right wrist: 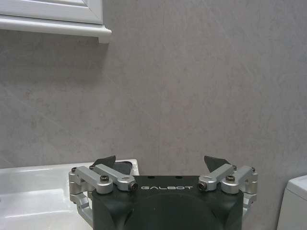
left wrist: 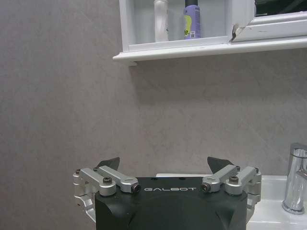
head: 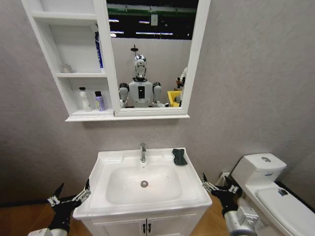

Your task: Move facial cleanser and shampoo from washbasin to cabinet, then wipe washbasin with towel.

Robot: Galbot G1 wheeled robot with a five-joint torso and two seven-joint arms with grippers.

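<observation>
I see the cabinet point(head: 74, 73) mounted on the wall above the washbasin point(head: 110, 160). Two bottles stand side by side on its lowest shelf: a white bottle point(head: 84, 99) and a purple bottle point(head: 100, 101). The towel point(head: 179, 156) lies folded on the basin's rear corner, to the right of the tap point(head: 143, 152). My left gripper point(head: 71, 197) hangs beside the basin's left edge, fingers spread, holding nothing. My right gripper point(head: 216, 188) hangs beside the right edge, likewise spread and empty.
</observation>
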